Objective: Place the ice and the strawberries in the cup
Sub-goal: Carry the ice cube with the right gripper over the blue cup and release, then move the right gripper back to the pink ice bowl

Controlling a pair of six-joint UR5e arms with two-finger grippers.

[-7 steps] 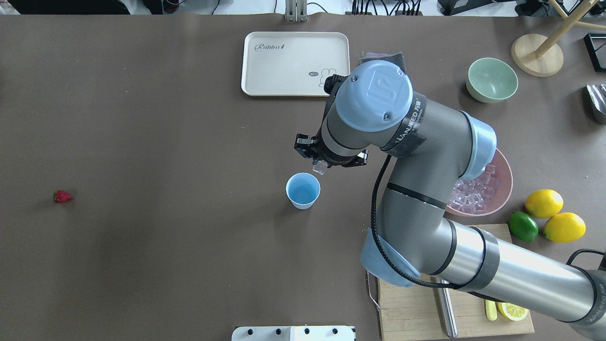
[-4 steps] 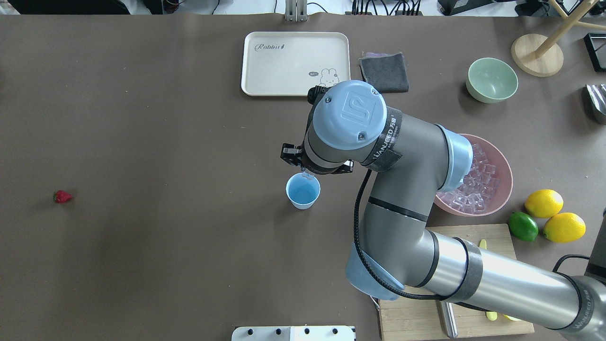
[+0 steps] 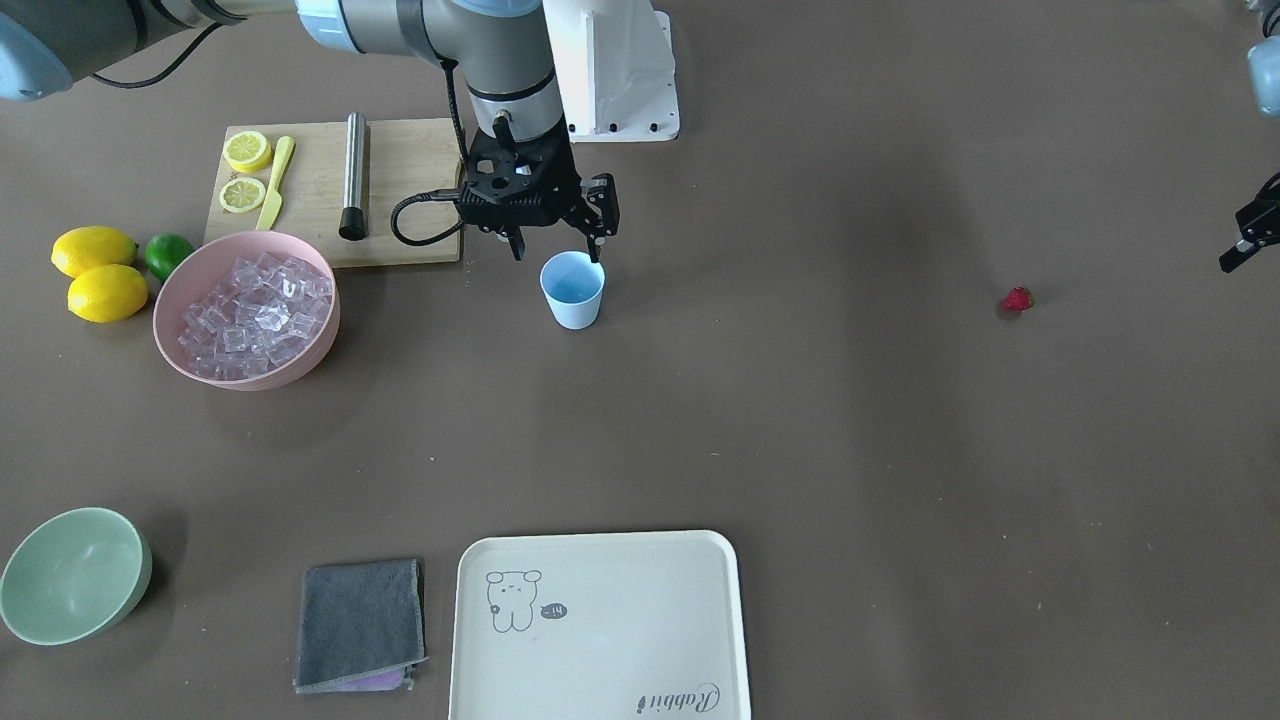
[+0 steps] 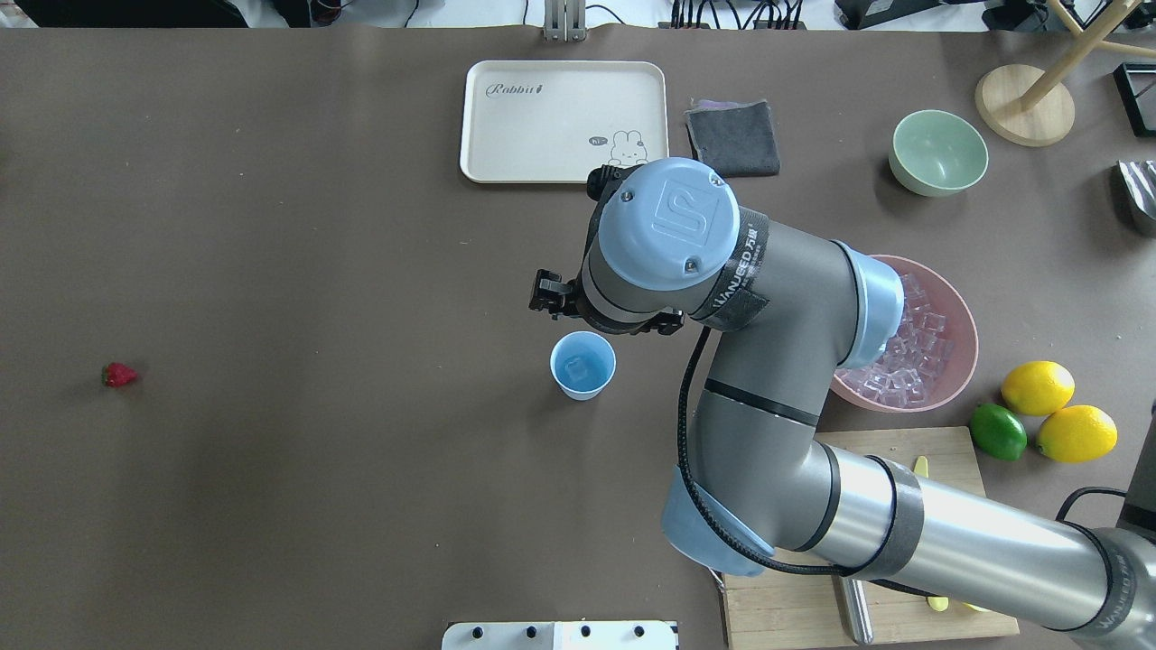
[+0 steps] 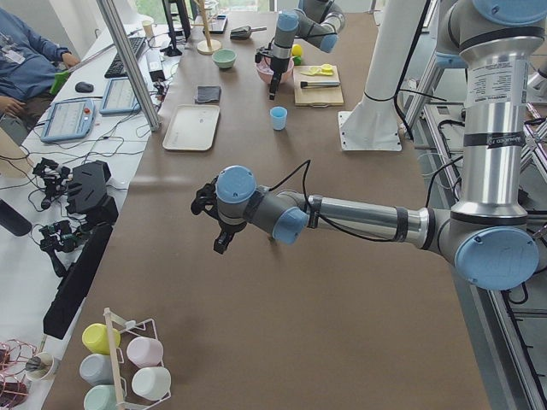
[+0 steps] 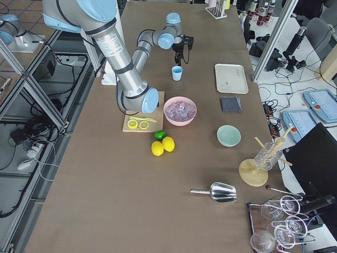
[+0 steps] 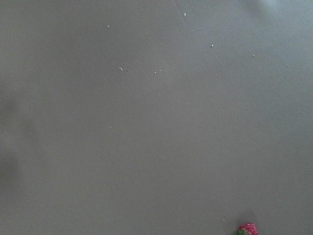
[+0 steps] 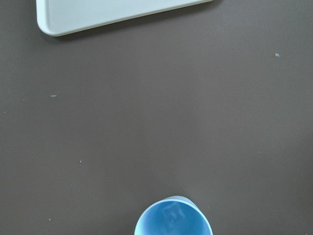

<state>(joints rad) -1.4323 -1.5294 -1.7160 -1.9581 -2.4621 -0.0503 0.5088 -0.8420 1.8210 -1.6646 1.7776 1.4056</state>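
Exterior front-facing view is showing the right claw hanging wide open and empty, the cup standing just below it with one ice cube inside. The strawberry is lying well apart on the desk, nearer the left claw, which is wide open.

- cup: plain light blue.
- ice: clear, glassy, faint pinkish-white sheen.
- strawberry: bright red.
- bowl holding ice: pink.
- tray: cream, dark line-drawn rabbit, script lettering.
- table: uniform dark brown.
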